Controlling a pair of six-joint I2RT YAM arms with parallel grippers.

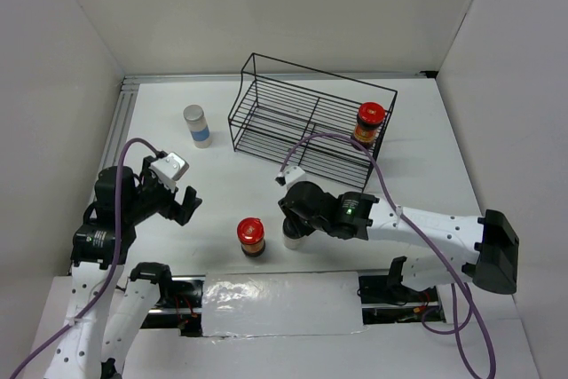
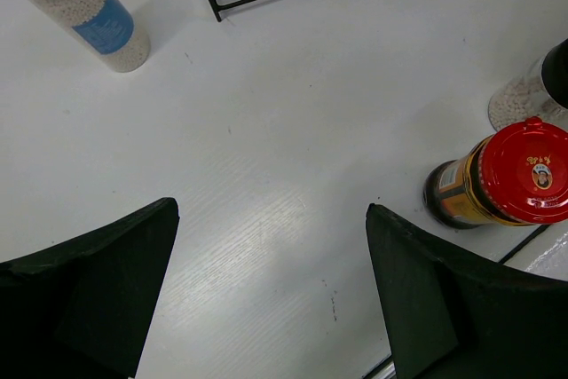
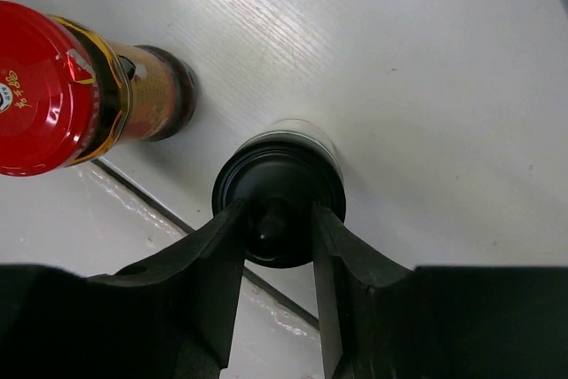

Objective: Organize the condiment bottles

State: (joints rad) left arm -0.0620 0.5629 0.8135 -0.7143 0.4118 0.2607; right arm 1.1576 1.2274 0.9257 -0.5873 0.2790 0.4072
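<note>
Right pincer (image 3: 278,219) hangs directly over the black-capped jar (image 3: 277,193), centre of the right wrist view. The jar stands upright on the counter (image 3: 426,86), close to the seam along its near edge. The two fingers straddle the middle of the cap with a narrow gap. I cannot tell whether they are pinching a nub on top or only hovering above it, since the tips hide the contact.

Left pincer (image 2: 271,246) is spread wide with nothing between the fingers, and sits high over bare counter.

Other jars:
- One red-lidded jar (image 3: 53,86) stands just beside the black-capped one, upper left of the right wrist view.
- Second red-lidded jar (image 1: 369,123) is already in the wire rack (image 1: 266,95), at its right end.
- Blue-label jar (image 1: 197,125) stands alone, left of the rack, well apart from both arms.

Risks, as I judge them:
- The finger gap looks narrower than the cap. If the tips press down, they could land on the lid and tip the jar.
- A hold so high on the jar, on the cap only, may let the body swing or slip during the lift.
- The red-lidded neighbour is close enough that a sideways correction could knock it over.
- The near edge is close, so a toppled jar could roll off.
- On the carry, the jar base could clip the rack's top wire.
- The purple cable (image 1: 337,138) lies across the rack front and might snag.
</note>
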